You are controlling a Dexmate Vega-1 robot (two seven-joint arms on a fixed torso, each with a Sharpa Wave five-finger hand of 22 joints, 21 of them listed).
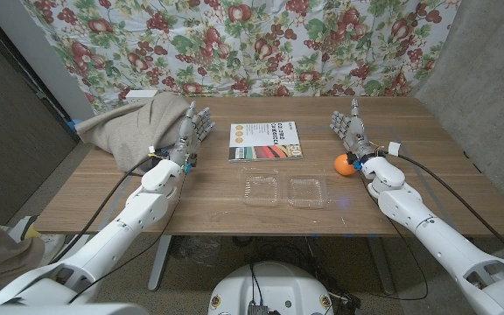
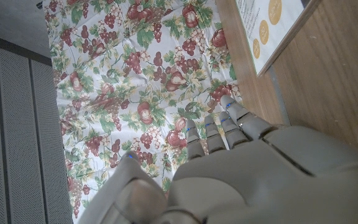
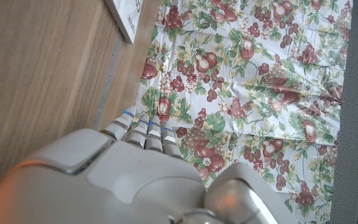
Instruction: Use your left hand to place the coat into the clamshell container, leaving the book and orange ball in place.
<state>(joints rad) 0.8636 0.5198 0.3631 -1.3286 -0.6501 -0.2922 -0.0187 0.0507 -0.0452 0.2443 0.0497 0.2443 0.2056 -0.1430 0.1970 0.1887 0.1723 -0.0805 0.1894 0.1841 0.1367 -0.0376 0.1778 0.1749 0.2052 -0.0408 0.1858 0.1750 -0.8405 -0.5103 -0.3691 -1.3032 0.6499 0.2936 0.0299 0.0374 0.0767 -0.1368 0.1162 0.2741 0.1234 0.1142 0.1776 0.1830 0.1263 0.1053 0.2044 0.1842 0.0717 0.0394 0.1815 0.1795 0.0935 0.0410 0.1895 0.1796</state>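
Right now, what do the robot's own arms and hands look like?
Both arms have smooth white rounded shells. The left hand and right hand are grey with segmented fingers, showing small blue marks on the fingers in the wrist views. Black cables run along both forearms, with small coloured wires at the left wrist.

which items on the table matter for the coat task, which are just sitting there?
In the job:
- coat
- clamshell container, open
- left hand, beside the coat, holding nothing

Just lying about (leave in place):
- book
- orange ball, by the right hand
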